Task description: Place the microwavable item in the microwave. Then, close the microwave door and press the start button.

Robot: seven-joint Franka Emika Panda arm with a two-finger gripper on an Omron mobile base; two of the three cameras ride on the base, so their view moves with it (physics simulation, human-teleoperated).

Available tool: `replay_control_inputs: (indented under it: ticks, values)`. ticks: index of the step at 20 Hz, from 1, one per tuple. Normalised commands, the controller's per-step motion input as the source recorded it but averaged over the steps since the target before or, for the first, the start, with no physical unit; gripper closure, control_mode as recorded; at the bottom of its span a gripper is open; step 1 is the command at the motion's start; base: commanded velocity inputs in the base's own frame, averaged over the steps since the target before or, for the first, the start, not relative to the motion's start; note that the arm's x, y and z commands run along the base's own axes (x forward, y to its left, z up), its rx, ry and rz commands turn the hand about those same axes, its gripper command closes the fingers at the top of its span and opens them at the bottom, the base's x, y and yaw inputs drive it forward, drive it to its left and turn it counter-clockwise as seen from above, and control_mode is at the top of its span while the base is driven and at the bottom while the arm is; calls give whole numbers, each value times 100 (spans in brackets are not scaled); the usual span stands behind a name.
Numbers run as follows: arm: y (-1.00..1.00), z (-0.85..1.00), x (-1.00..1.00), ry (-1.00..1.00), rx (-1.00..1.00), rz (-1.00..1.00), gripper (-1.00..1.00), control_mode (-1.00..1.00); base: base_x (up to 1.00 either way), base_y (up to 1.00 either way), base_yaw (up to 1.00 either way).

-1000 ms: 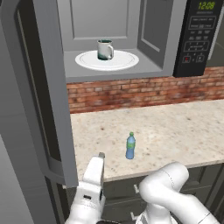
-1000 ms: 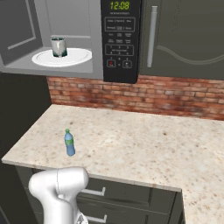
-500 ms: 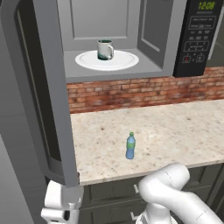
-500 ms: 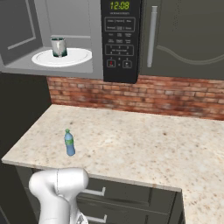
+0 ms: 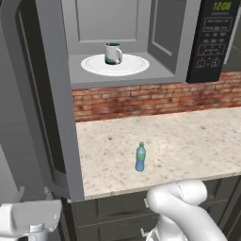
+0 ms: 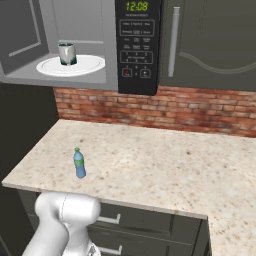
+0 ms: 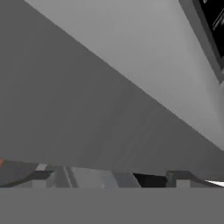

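Left base view: the small silvery-grey mug with a side handle and dark green band [image 5: 113, 53] stands upright on the white round turntable plate [image 5: 134, 66], left of the plate's centre, inside the cavity of the large grey built-in microwave [image 5: 164, 37]. The mug's handle points toward the right of this view. The black control panel [image 5: 215, 40] sits at the right end of the microwave and carries a green clock at its top.

The wide grey-framed microwave door with dark glass window [image 5: 47, 108] stands swung open at the left of the cavity, its edge turned toward the camera and reaching down past the counter's front edge. Part of the white arm, with a boxy white section, shows low at the bottom left of this view, below and beside the door's lower corner.

Right base view: the mug [image 6: 66, 53] and plate [image 6: 87, 67] appear in the open cavity at upper left, with the control panel [image 6: 136, 47] to their right. A slim blue bottle with a green cap [image 6: 79, 163] stands upright on the speckled beige stone counter [image 6: 165, 170], near its front left edge and well apart from the microwave above. A red brick backsplash [image 6: 150, 110] runs between counter and microwave.

Hand view: the gripper [image 7: 109, 178] faces a flat grey surface at close range, with a strip of dark glass at the upper right corner. Both dark fingertips [image 7: 179, 177] show at the bottom, set wide apart with nothing between them.
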Motion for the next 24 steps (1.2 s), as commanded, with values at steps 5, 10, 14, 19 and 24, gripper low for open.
replay_control_inputs:
  ticks: [5, 10, 14, 19, 24]
  values:
    - [29, 45, -7, 0, -5, -12, -100, -100, 0, 0, 0]
    - [-22, 58, -12, 0, 8, -2, -100, -100, 0, 0, 0]
    - [-57, 60, -10, 0, 25, 0, -100, -100, 0, 0, 0]
    - [-72, 67, -18, 1, 31, 0, -100, -100, 0, 0, 0]
    - [-85, 66, -11, 2, 33, 1, -100, -100, 0, 0, 0]
